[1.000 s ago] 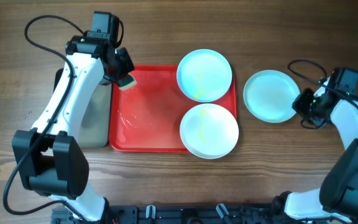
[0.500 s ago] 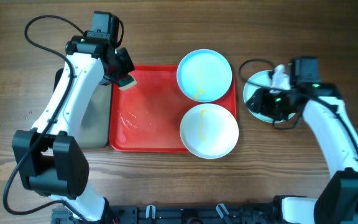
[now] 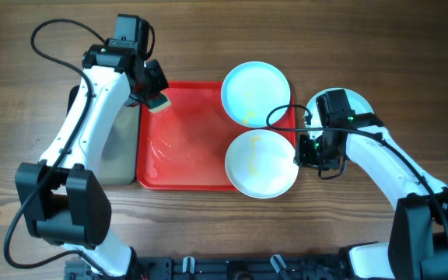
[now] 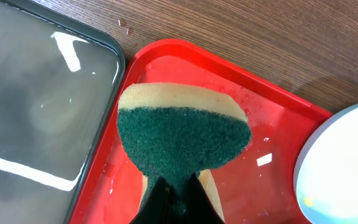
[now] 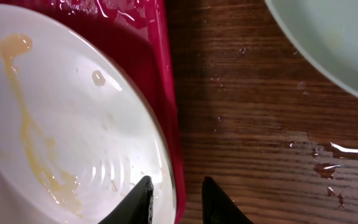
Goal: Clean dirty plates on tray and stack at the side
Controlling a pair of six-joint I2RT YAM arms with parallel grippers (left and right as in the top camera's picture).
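Observation:
The red tray (image 3: 185, 148) holds two plates on its right side: a pale turquoise one (image 3: 255, 93) at the back and a white one (image 3: 261, 163) at the front, both with yellowish smears. A third plate (image 3: 352, 101) lies on the table right of the tray, partly hidden by my right arm. My left gripper (image 3: 155, 97) is shut on a green-and-yellow sponge (image 4: 182, 134) above the tray's back left corner (image 4: 160, 53). My right gripper (image 5: 176, 199) is open, its fingers straddling the right rims of the white plate (image 5: 61, 130) and the tray (image 5: 166, 93).
A black tray (image 3: 115, 152) with water lies left of the red tray; it also shows in the left wrist view (image 4: 36, 106). Water drops lie on the wood (image 5: 347, 152) between the tray and the third plate (image 5: 334, 43).
My right arm has swung left from the third plate on the table to the right edge of the white front plate. The left arm and sponge have not moved.

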